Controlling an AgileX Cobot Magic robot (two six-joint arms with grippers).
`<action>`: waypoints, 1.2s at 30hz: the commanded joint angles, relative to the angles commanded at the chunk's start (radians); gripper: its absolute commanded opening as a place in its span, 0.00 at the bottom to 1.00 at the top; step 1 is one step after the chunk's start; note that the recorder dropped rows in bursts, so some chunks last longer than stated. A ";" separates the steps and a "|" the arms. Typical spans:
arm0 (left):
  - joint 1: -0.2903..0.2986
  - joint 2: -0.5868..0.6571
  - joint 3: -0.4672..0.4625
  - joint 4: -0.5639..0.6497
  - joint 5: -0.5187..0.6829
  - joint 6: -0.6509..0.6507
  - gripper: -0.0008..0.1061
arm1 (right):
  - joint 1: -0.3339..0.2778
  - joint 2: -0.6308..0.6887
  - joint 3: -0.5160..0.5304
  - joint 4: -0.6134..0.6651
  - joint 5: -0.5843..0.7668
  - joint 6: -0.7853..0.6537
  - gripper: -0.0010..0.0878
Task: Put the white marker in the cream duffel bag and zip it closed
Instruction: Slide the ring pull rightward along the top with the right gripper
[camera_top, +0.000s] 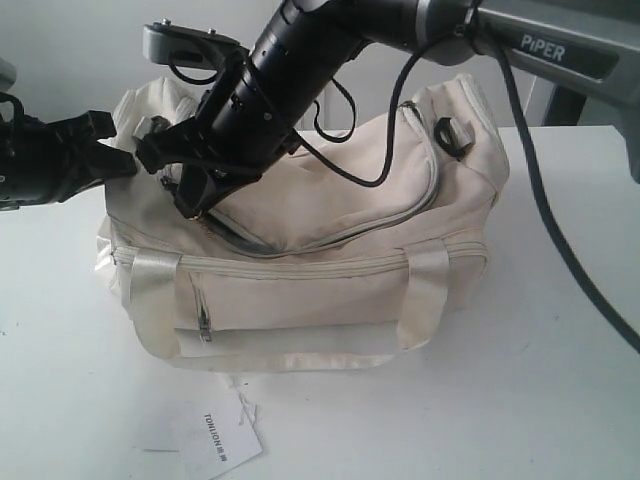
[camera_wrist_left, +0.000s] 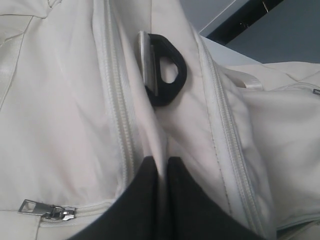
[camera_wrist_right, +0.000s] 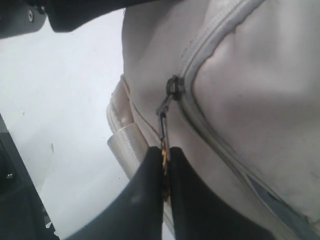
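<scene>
On the bench (camera_top: 520, 400), the cream duffel bag (camera_top: 330, 290) is being gripped at its zipper pull (camera_wrist_right: 164, 122) by the right end effector (camera_wrist_right: 164, 154) and at a fabric fold (camera_wrist_left: 159, 125) by the left end effector (camera_wrist_left: 161, 162).

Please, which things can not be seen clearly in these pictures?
- White marker: seen in no view; fabric of the cream duffel bag hides its inside.
- Left end of the top zipper, exterior view: behind the right tool.
- Small print on the paper tag, exterior view: too small to read.
</scene>
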 joint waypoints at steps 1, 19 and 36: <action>0.000 0.000 0.000 0.000 0.000 0.000 0.01 | 0.002 -0.002 0.000 -0.015 0.000 0.006 0.01; 0.000 0.000 0.000 -0.022 0.000 0.018 0.01 | 0.005 -0.045 0.050 -0.040 0.000 0.054 0.01; 0.000 0.000 0.000 -0.035 -0.004 0.040 0.01 | 0.007 -0.065 0.082 -0.095 0.000 0.069 0.01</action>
